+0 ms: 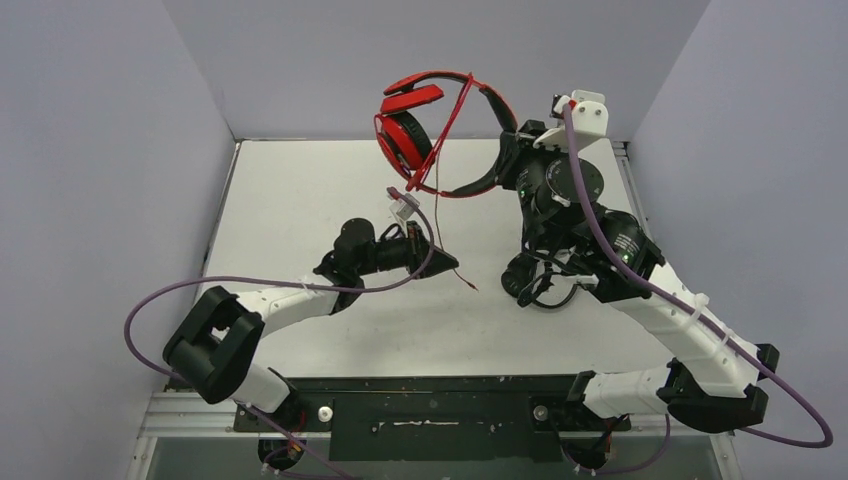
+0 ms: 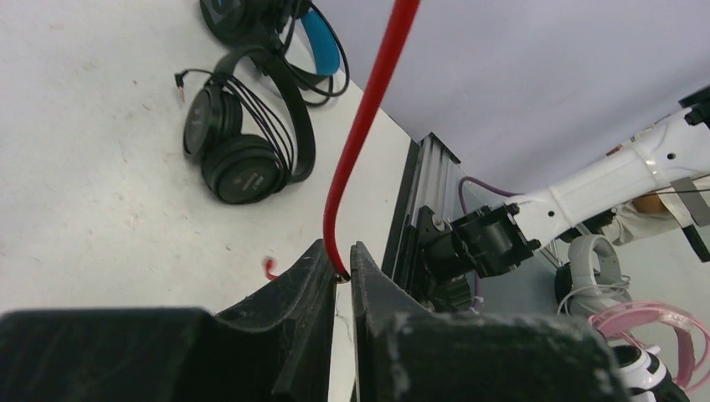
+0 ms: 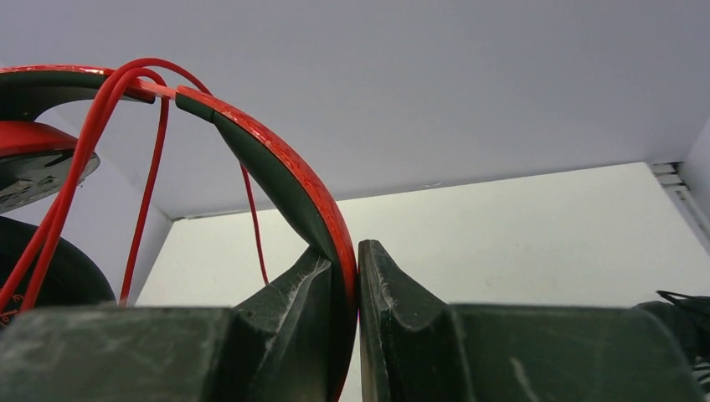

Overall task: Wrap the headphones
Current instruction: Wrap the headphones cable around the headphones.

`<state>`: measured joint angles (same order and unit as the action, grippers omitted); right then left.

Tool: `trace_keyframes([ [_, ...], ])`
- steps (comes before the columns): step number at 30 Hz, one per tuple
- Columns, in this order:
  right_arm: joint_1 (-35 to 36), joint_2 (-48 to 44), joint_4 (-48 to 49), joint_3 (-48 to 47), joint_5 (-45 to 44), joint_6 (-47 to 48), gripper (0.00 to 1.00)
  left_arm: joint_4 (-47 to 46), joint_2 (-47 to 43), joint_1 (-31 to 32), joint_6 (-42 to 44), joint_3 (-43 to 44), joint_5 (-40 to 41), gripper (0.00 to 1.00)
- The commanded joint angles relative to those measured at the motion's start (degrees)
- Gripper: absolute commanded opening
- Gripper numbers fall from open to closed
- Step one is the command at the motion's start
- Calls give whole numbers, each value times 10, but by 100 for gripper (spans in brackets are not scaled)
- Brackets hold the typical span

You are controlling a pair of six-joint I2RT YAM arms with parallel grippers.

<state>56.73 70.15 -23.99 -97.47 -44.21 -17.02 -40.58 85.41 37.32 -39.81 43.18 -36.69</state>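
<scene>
The right gripper (image 3: 356, 255) is clamping the headband (image 3: 285, 176) of the red headphones (image 1: 410, 125), holding them raised above the table (image 1: 300, 200). Below them, the left gripper (image 2: 342, 255) is pinching the red cord (image 2: 368, 117) near its loose end. The cord is running straight up toward the band, so the left arm looks placed to loop it.

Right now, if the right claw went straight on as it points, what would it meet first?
The right claw grips the red headband; beyond that, the way looks free as far as the back wall, though depth is unclear.
</scene>
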Motion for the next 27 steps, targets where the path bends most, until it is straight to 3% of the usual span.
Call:
trace_keyframes([
  [1,-2,19,55,-41,-105,29,0,-32,-52,23,-3,-26,29,10],
  [5,-31,46,37,-51,-128,49,0,40,-104,39,29,-32,53,8],
  [9,-116,76,-43,-72,-57,-9,0,154,-154,50,77,-19,82,5],
  [19,-275,116,-92,-27,13,-93,0,331,-220,70,136,8,97,0],
  [27,-298,144,-108,34,27,-95,0,518,-246,85,220,89,187,0],
])
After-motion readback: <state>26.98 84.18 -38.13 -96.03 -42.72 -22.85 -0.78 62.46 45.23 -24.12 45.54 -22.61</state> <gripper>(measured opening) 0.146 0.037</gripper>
